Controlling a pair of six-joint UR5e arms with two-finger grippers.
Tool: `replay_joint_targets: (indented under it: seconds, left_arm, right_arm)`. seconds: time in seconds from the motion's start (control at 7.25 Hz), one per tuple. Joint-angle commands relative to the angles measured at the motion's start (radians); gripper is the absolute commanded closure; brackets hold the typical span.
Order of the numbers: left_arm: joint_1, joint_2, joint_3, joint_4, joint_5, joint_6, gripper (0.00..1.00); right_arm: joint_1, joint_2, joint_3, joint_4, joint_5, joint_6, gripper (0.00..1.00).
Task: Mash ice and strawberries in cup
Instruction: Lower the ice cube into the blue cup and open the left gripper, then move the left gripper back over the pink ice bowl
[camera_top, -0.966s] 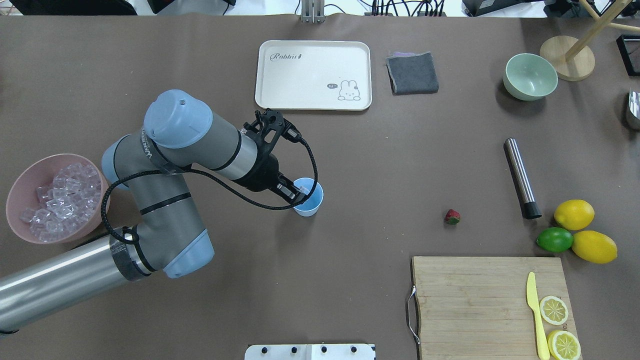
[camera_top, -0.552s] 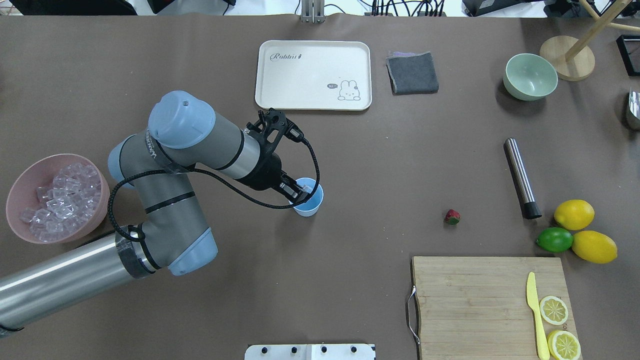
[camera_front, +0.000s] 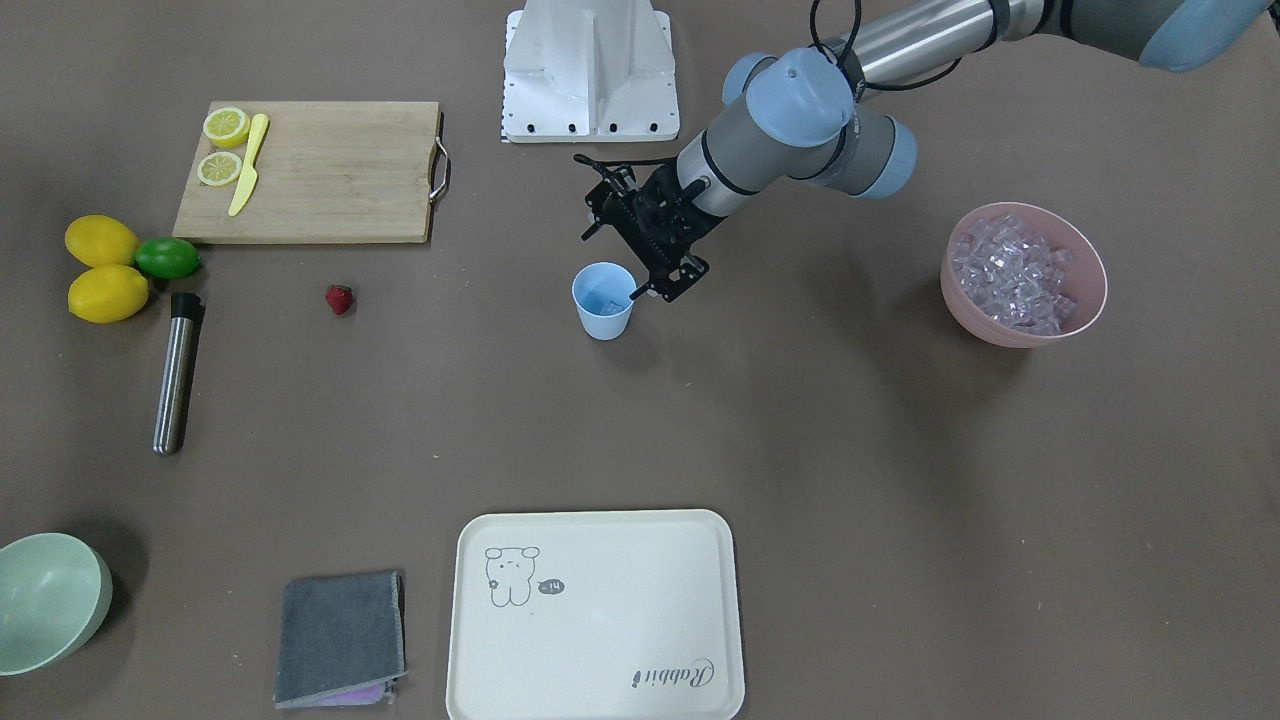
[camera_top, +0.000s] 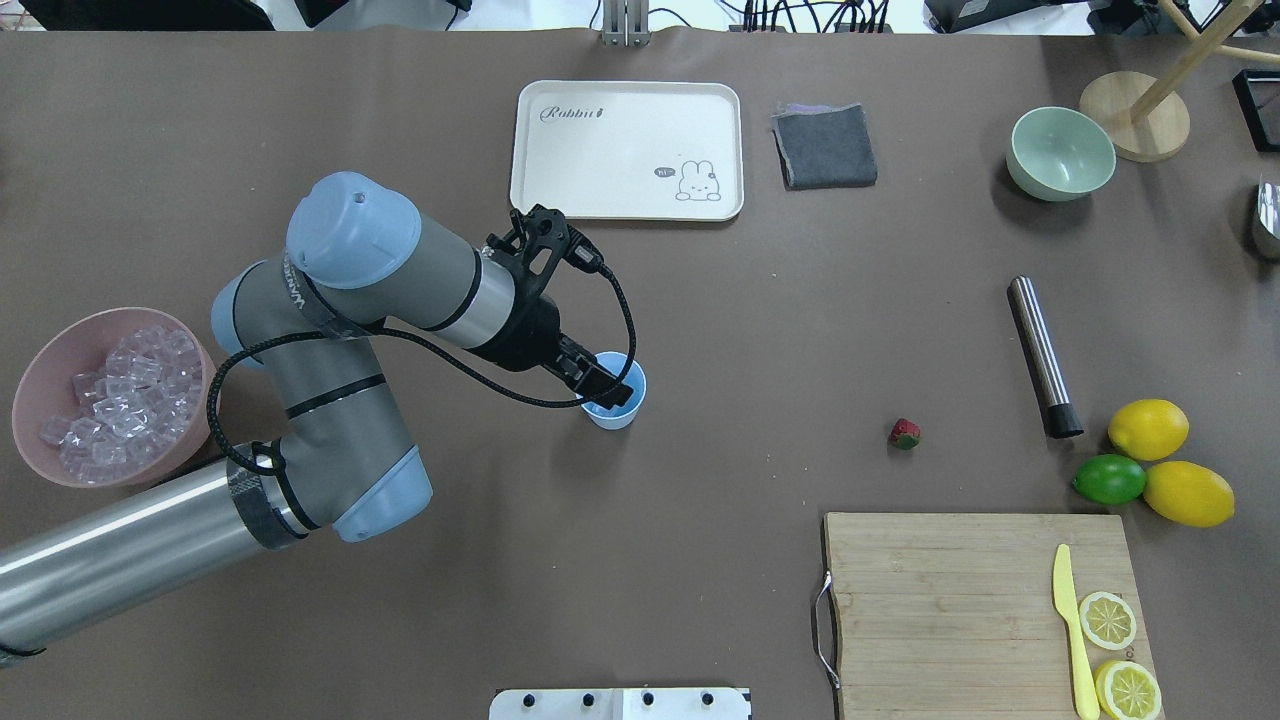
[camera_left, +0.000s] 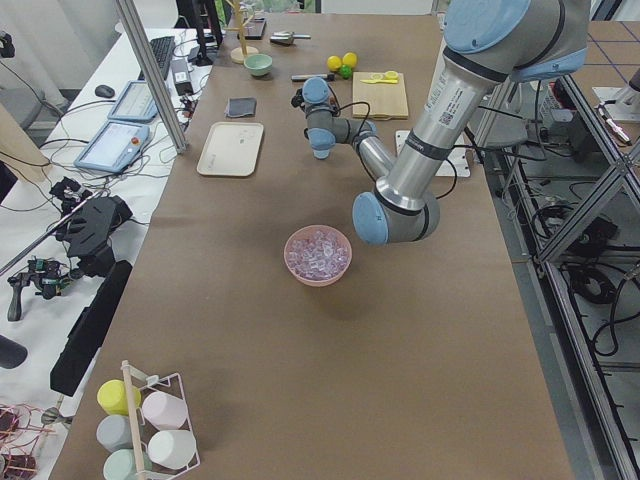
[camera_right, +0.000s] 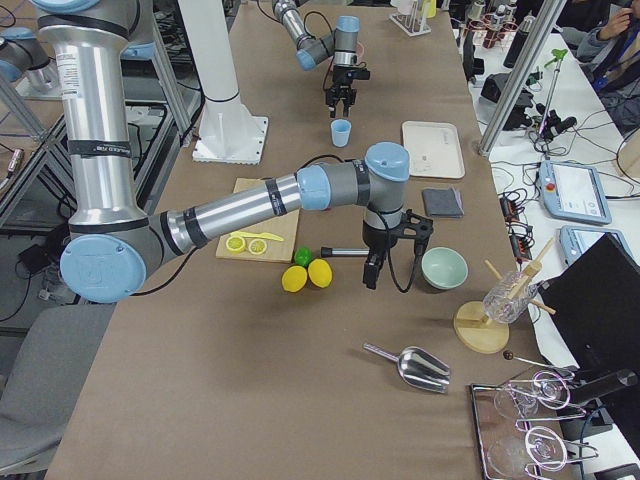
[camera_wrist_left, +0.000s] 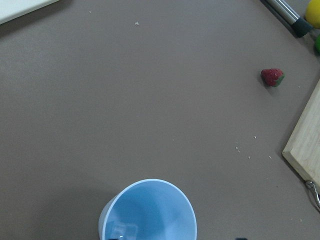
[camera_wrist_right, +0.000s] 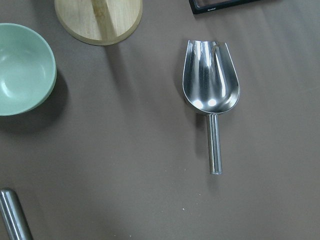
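One glassy ice cube, seemingly, in tapered cup.

The cream tray on the tabletop carries the word "Rabbit" in thin cursive script in one corner, right way up in the overhead view and upside down in the front-facing view; beside its rabbit drawing a small dark speech bubble reads "hi"; white lettering runs along the grey left arm, too foreshortened to read.

Two bowls, one cup, one strawberry.
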Motion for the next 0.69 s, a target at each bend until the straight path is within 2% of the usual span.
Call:
replay_joint_targets:
  seconds: [0.0, 0.14, 0.28, 0.55]
  left_arm:
    - [-0.080, 0.055, -0.041, 0.001, -0.052, 0.006, 0.03]
    - [-0.169, 0.075, -0.040, 0.007, -0.151, 0.040, 0.03]
    - [-0.243, 0.129, -0.038, 0.009, -0.222, 0.151, 0.03]
    - [-0.352, 0.195, -0.035, 0.012, -0.294, 0.266, 0.03]
  right_arm:
    - [0.000, 0.003, 0.003, -0.001, 0.004, 0.000, 0.00]
    - [-0.003, 0.003, 0.002, -0.001, 0.007, 0.002, 0.00]
    - [-0.014, 0.003, 0.000, -0.001, 0.008, 0.004, 0.00]
    - [-0.029, 0.003, 0.002, -0.001, 0.016, 0.013, 0.00]
